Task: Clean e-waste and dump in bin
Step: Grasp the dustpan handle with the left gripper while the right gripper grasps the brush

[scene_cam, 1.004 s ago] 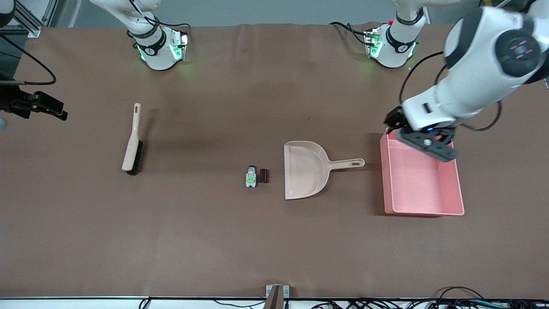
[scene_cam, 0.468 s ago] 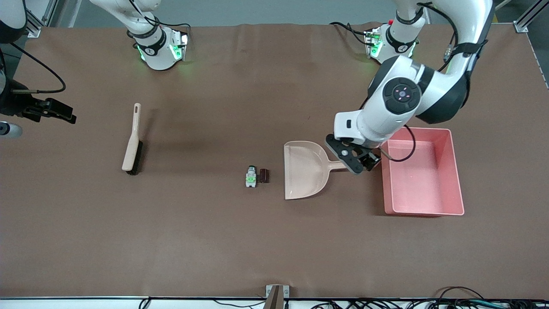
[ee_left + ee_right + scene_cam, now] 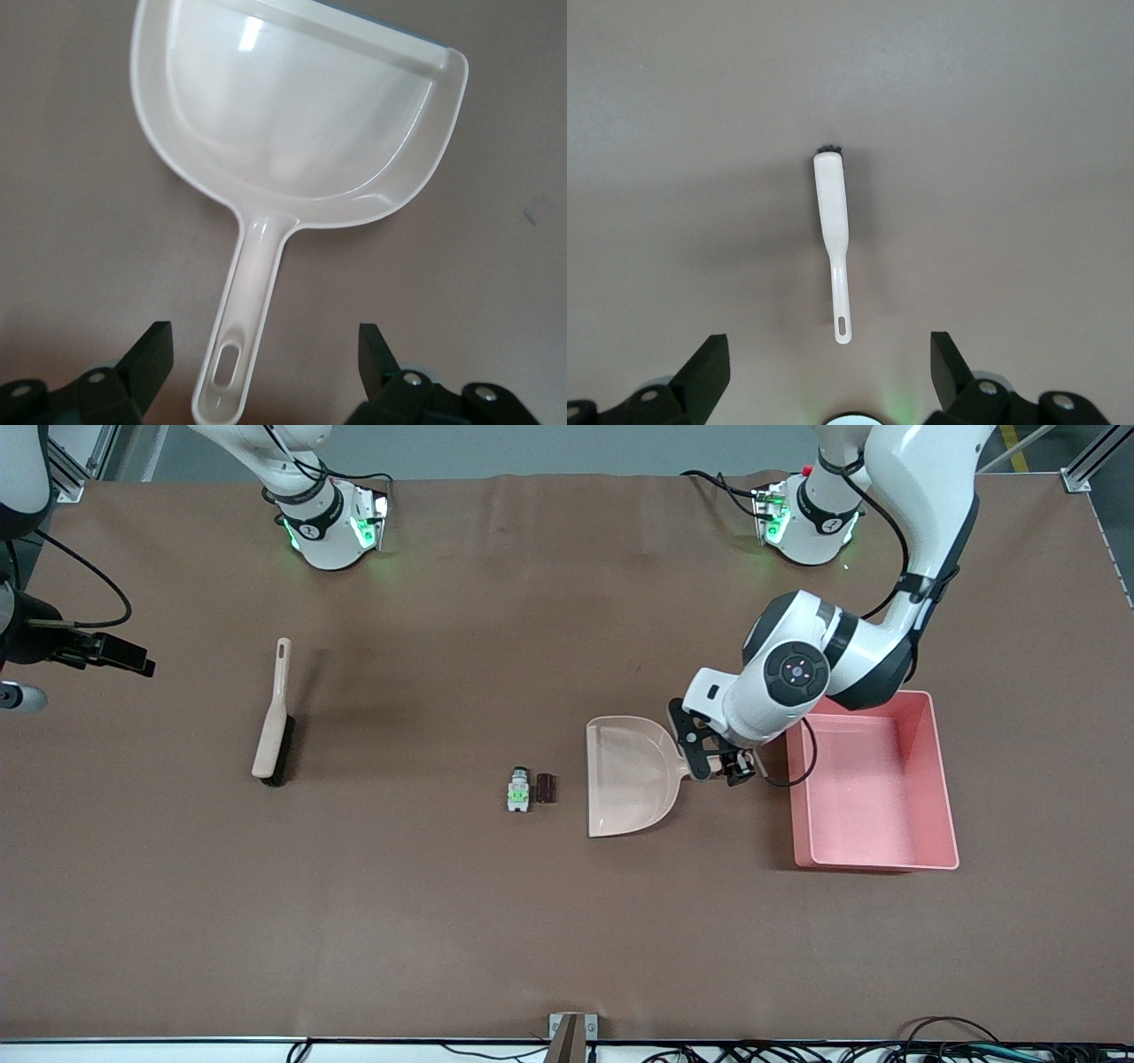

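Your left gripper hovers over the dustpan handle, fingers wide and empty; drop straight, close mid-handle. E-waste sits beside the pan's mouth, bin past the handle. Right gripper, open and empty, waits above the brush.

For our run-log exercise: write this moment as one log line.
left claw: open, over dustpan handle | right claw: open, above brush | e-waste: on table beside dustpan | bin: no e-waste seen inside

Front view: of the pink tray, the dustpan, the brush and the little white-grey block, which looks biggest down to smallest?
1. Pink tray
2. Dustpan
3. Brush
4. White-grey block

All lie on the table, so the order is fairly safe.
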Controlling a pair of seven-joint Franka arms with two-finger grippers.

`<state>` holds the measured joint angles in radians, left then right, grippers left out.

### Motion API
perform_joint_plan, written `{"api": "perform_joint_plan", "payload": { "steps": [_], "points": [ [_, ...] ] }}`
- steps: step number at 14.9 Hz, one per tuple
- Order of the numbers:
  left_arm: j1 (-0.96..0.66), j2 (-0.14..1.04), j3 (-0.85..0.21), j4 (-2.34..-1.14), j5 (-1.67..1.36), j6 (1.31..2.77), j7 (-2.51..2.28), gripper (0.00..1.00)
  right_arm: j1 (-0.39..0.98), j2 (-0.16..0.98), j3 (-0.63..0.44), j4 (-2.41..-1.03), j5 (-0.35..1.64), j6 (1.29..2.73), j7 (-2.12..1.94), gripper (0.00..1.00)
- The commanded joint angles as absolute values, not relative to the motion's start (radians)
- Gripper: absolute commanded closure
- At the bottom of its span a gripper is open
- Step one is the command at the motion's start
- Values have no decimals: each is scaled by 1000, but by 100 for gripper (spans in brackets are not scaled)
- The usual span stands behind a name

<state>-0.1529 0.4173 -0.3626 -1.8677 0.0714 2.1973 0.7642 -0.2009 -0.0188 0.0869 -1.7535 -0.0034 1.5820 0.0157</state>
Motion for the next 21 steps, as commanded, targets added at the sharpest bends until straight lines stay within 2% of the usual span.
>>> {"api": "perform_joint_plan", "payload": {
  "steps": [1, 3, 5, 9, 13, 15, 17, 21],
  "points": [
    [-155, 417, -370, -1937, 91, 2328, 842, 7, -169, -57, 103, -1839, 14, 1676, 14, 0],
    [-141, 446, -370, -1977, 89, 2429, 938, 9, -153, -54, 103, -1914, 14, 1776, 9, 0],
    [-143, 457, -370, -1988, 89, 2465, 950, 13, -182, -52, 97, -1962, 12, 1813, -33, 0],
    [-144, 488, -370, -1988, 91, 2519, 957, 21, -262, -63, 97, -2170, 14, 1985, -176, 0],
    [-143, 512, -368, -1987, 91, 2536, 966, 29, -261, -84, 97, -2471, 12, 2306, -187, 0],
    [-146, 531, -368, -1980, 91, 2556, 966, 38, -258, -78, 98, -2560, 12, 2426, -193, 0],
    [-146, 537, -367, -1977, 94, 2565, 968, 49, -253, -77, 98, -2606, 12, 2462, -198, 2],
    [-141, 537, -367, -1976, 129, 2563, 968, 84, -241, -75, 100, -2684, 12, 2543, -198, 10]
  ]
}}
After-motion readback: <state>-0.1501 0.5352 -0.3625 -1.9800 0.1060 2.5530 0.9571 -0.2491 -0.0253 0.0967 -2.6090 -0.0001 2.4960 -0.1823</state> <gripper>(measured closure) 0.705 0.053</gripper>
